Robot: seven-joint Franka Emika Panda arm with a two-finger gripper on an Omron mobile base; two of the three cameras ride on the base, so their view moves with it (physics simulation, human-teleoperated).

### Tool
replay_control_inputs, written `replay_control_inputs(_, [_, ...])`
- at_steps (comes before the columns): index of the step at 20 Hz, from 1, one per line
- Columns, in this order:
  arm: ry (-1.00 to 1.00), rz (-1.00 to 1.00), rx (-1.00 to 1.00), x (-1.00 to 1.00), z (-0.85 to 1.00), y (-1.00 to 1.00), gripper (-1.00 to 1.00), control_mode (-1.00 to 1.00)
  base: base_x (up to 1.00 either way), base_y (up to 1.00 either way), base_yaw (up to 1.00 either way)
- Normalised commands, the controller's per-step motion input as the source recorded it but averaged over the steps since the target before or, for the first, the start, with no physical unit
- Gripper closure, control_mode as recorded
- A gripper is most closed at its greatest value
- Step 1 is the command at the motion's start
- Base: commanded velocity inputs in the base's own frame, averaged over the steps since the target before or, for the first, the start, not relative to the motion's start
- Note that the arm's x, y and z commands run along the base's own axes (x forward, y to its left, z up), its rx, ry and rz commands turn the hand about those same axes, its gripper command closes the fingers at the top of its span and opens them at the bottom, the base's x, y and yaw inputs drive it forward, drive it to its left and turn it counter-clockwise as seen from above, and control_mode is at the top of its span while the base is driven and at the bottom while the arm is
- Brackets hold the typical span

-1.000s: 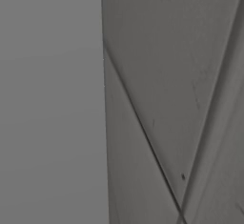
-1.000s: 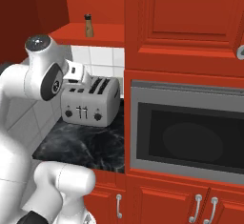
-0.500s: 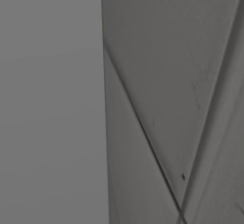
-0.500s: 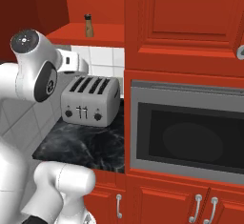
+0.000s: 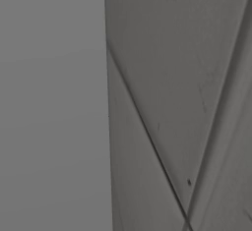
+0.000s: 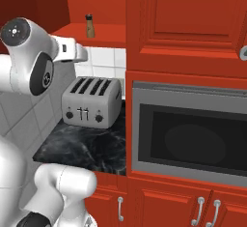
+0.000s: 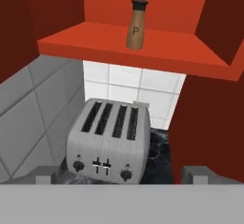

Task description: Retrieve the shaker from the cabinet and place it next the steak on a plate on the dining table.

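We see the shaker (image 7: 137, 24) upright on the red cabinet shelf (image 7: 95, 42), at 12 o'clock above the toaster (image 7: 109, 142). Our fingertips (image 7: 46, 174) are barely visible, standing wide apart, holding nothing.

shaker (image 7: 137, 24) upright on cabinet shelf (image 7: 95, 44), toaster (image 7: 109, 142) below.

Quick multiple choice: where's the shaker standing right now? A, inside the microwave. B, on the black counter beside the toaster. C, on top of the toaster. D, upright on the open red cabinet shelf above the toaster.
D: the shaker stands upright on the red cabinet shelf, above the toaster on the counter, and nothing is touching it.
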Motion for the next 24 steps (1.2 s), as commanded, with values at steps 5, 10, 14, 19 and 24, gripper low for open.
replay_control_inputs(5, [-0.05,0.00,-0.01,0.00,0.33,0.00,-1.00,-1.00,0.00,0.00,0.00])
replay_control_inputs(10, [-0.03,0.00,0.00,0.06,0.12,0.00,-1.00,-1.00,0.00,0.00,0.00])
replay_control_inputs(14, [-0.09,0.00,0.00,0.17,0.14,0.00,-1.00,-1.00,0.00,0.00,0.00])
replay_control_inputs(19, [-0.12,0.00,0.00,0.22,0.14,0.00,-1.00,-1.00,0.00,0.00,0.00])
replay_control_inputs(24, [-0.08,0.00,0.00,0.18,0.10,0.00,-1.00,-1.00,0.00,0.00,0.00])
